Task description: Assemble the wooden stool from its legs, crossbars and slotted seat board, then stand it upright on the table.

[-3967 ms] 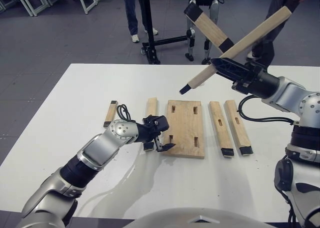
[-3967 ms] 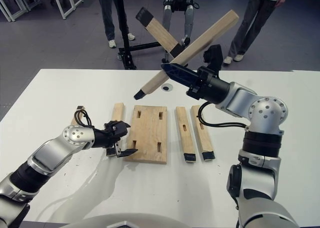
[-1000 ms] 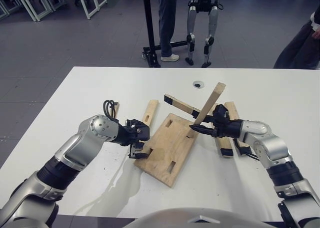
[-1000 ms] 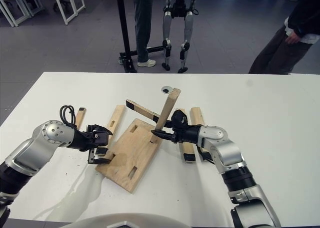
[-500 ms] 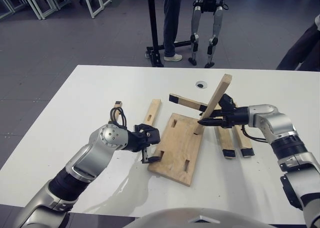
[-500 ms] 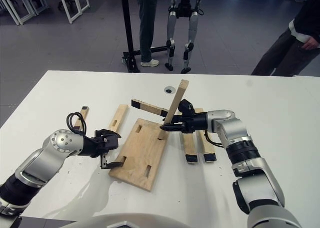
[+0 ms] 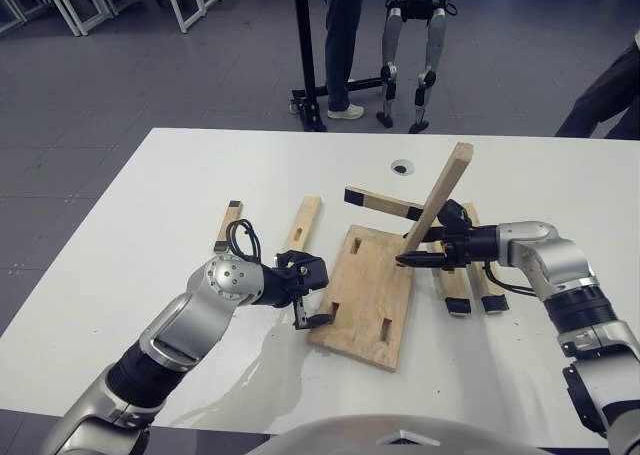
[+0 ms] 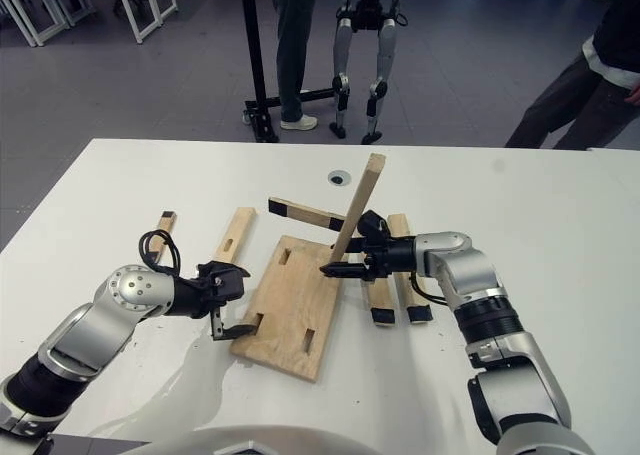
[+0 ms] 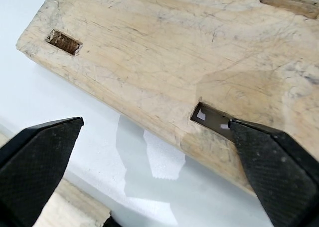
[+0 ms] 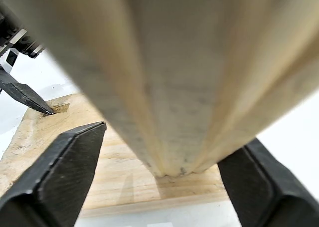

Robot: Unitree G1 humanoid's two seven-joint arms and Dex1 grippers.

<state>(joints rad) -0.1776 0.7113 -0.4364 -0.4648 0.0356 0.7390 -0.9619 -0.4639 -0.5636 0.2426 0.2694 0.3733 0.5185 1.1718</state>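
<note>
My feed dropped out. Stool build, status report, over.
Left tool open at seat board's left edge. Right tool open around one leg, lower end resting on the board. Two loose legs lie close beside its right edge.

My right gripper (image 7: 408, 259) covers the foot of the leg (image 7: 438, 195) just where it meets the seat board (image 7: 360, 300), so I cannot tell whether it sits in a slot. From my right wrist that leg blurs over most of the board. My arm hides part of the loose pieces (image 7: 452, 290) right of the board.
</note>
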